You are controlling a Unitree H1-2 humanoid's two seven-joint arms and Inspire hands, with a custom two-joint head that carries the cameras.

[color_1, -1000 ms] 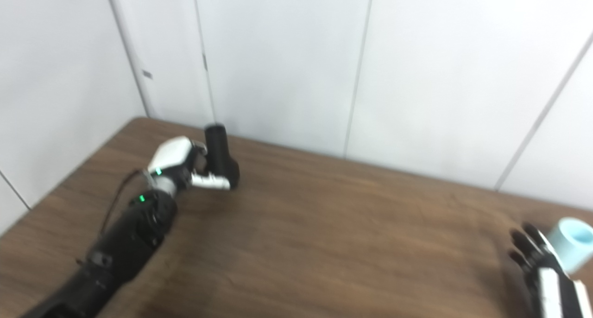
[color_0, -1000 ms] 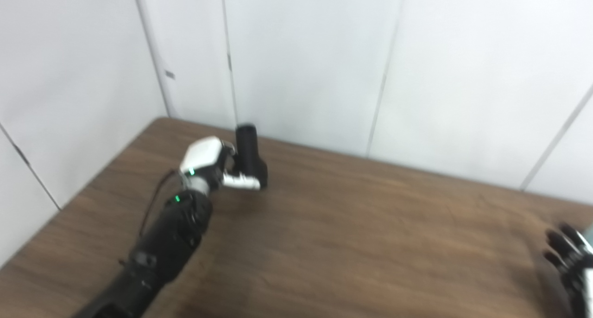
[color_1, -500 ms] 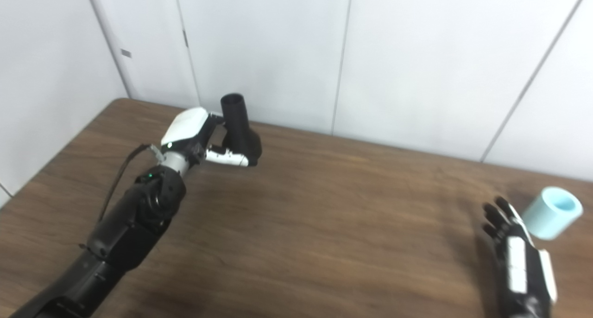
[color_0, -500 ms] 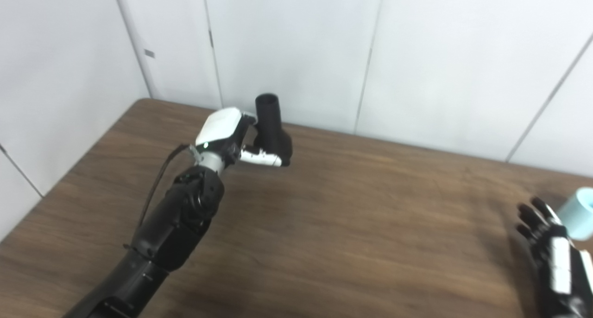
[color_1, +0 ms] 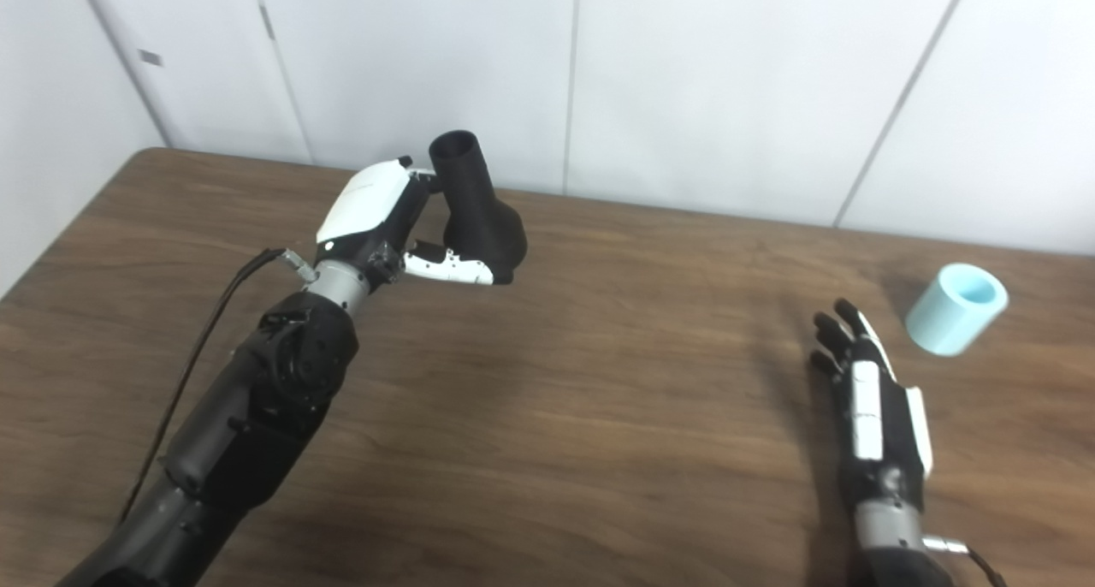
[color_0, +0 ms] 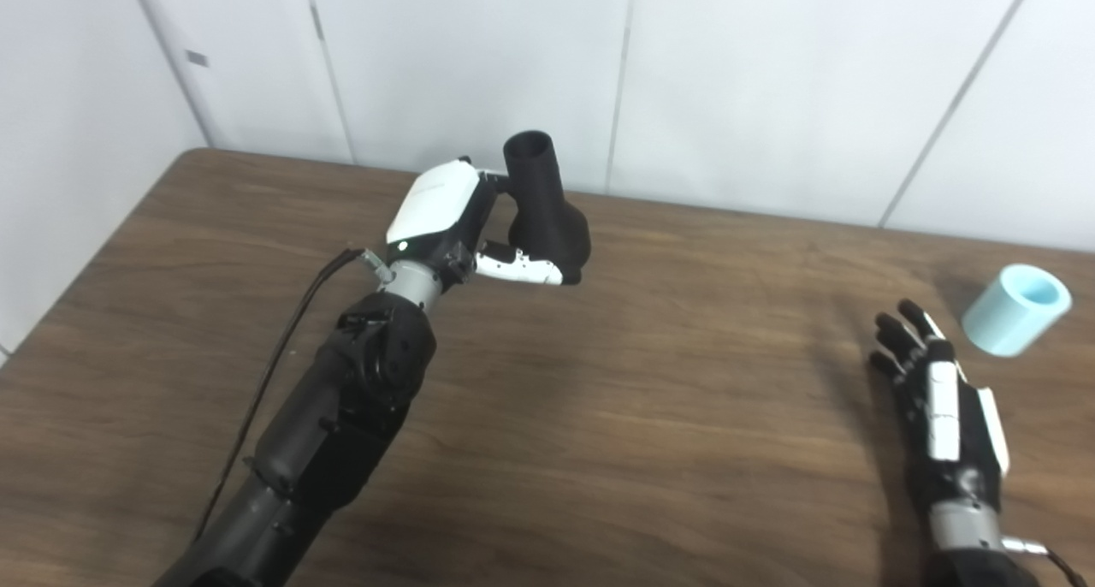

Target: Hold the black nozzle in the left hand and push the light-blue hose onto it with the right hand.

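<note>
Left hand (color_0: 445, 219) holds black nozzle (color_0: 547, 215) upright, narrow mouth upward

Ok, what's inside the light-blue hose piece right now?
Nothing visible: the light-blue hose lies on the table, open end up, showing pale inner wall. Its deeper bore is hidden.

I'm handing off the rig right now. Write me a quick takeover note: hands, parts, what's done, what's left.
Left hand: shut on the black nozzle, held above the table, narrow open end up.
Right hand: open, holding nothing, just short of the light-blue hose, not touching it.
The hose piece lies on the table at far right.
Done: nozzle in hand.
Left: grasp the hose, carry it over, push it onto the nozzle.
</note>
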